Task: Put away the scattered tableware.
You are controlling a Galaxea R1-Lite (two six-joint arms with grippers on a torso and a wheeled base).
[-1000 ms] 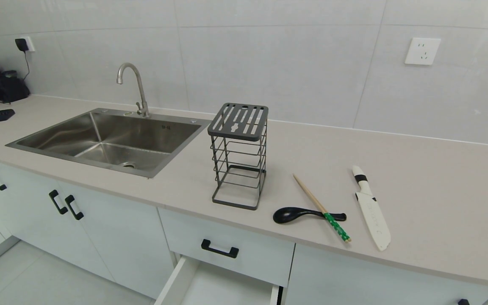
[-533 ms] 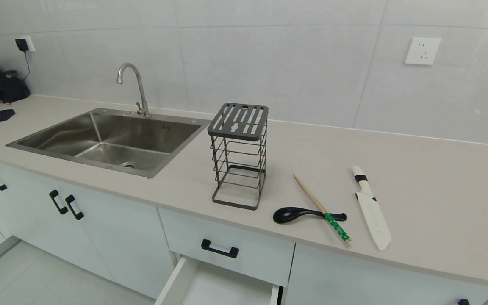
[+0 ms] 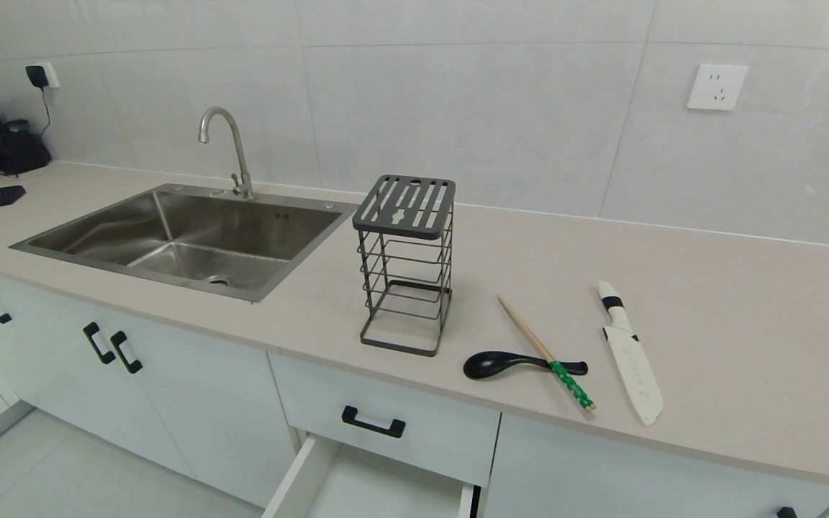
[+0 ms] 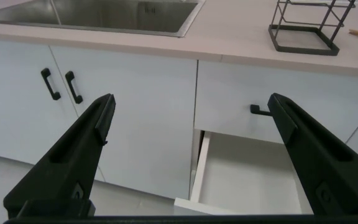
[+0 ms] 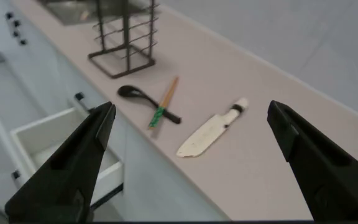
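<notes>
Black spoon (image 3: 486,365), chopsticks (image 3: 529,332) and knife (image 3: 634,367) lie untouched on the desk (image 3: 745,324), left pincer (image 4: 191,102) and right pincer (image 5: 190,112) both wide, so a first right-arm grasp seems due.

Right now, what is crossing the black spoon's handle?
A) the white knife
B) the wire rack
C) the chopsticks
C: the chopsticks lie across the handle of the black spoon, while the white knife rests apart from both.
</notes>
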